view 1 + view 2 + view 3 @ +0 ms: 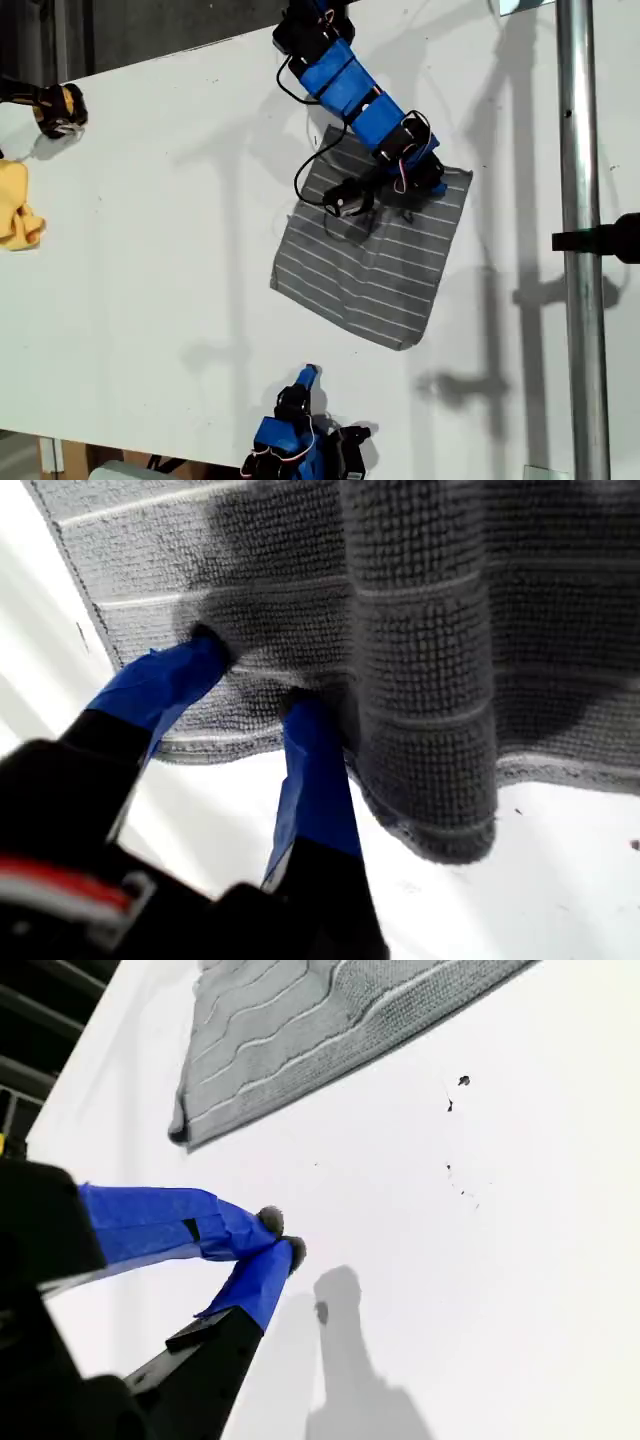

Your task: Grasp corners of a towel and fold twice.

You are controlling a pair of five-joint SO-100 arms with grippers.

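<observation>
Towel (375, 265): grey, white-striped, laid on the white counter (170, 250). First end effector (255, 685): fingers spread narrowly, pressed into the towel's edge, fabric flat between. Second end effector (280, 1237): tips closed, empty, well apart from towel.

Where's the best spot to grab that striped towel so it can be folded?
Probably a corner of the towel, such as the free one nearest my second gripper. It lies flat at the cloth's edge, so fingers could slide in low from the bare table beside it.
</observation>
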